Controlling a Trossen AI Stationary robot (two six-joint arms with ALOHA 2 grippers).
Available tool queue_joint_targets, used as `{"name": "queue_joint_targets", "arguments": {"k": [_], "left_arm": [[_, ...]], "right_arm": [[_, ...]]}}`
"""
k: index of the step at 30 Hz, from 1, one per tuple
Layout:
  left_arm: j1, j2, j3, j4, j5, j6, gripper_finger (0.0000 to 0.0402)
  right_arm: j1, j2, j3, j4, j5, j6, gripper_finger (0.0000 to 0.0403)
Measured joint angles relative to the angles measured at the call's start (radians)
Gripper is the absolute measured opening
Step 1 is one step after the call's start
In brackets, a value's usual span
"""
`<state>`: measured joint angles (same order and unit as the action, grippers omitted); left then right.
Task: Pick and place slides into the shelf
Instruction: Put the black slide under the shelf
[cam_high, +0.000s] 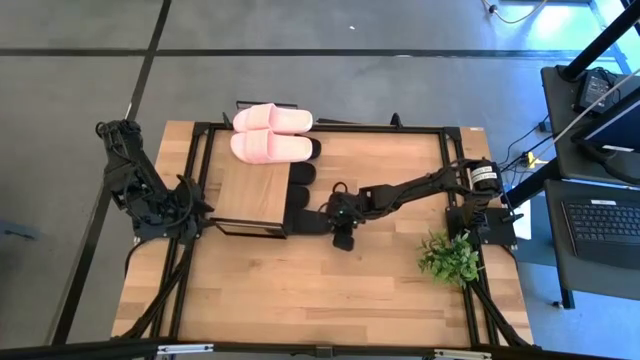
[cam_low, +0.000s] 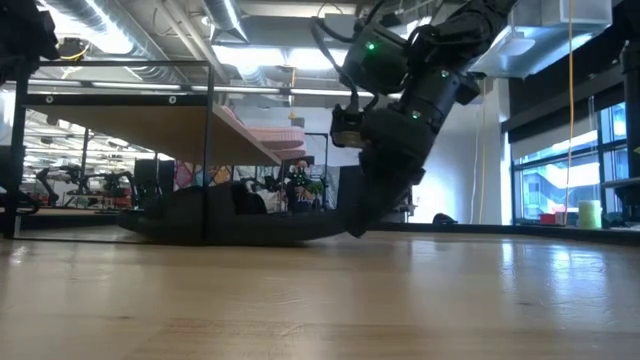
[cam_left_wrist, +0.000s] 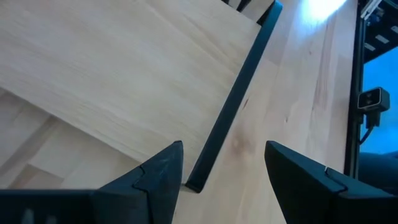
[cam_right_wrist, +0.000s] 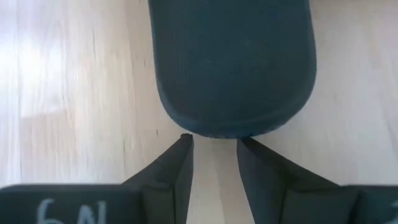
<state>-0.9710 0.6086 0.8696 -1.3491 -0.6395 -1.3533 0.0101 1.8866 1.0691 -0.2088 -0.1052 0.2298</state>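
risk 1: loss of contact with the black slide (cam_right_wrist: 233, 65). right gripper (cam_right_wrist: 214, 146) set at the heel end of this slide, jaws at a narrow gap, tips just at the rounded heel edge; right wrist view shows no clear clamp on the sole, so treat as pushing or just released, not as a firm grip. likely slip of the jaws past the heel on any further push, with the slide left skewed on the bench (cam_high: 330, 300)

risk 2: jam at the shelf (cam_high: 250, 195). in the low view the slide lies flat on the bench, toe end reaching in under the top board, near a black frame post. off-line push likely to wedge the toe against the post or shove the whole rack

risk 3: collision. right gripper low and close to the shelf frame; careless lift or swing could strike the top board or the other black slides (cam_high: 300, 185) protruding beside it

contents:
- shelf top: pink slides (cam_high: 270, 133), one pair, side by side at the far end, overhanging the edge
- under the top board: black slides, partly visible; exact count not determinable
- plant (cam_high: 450, 258) on the bench near the right arm base, well apart from the work

left gripper (cam_left_wrist: 221, 171): parked at the left side of the shelf, jaws wide, nothing between them
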Motion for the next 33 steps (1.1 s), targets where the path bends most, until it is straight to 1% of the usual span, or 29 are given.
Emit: {"name": "queue_joint_targets", "arguments": {"k": [5,15,20,33], "left_arm": [[0.000,0.000,0.000,0.000,-0.013,-0.005,0.0217],[0.000,0.000,0.000,0.000,-0.014,-0.005,0.0217],[0.000,0.000,0.000,0.000,-0.014,-0.006,0.0217],[0.000,0.000,0.000,0.005,-0.030,-0.009,0.0217]], "right_arm": [[0.000,0.000,0.000,0.071,0.003,-0.008,0.0125],[0.000,0.007,0.001,0.101,0.007,-0.010,0.0125],[-0.001,0.027,0.002,0.169,0.007,-0.005,0.0125],[-0.006,0.029,0.003,0.222,0.008,-0.016,0.0125]]}}
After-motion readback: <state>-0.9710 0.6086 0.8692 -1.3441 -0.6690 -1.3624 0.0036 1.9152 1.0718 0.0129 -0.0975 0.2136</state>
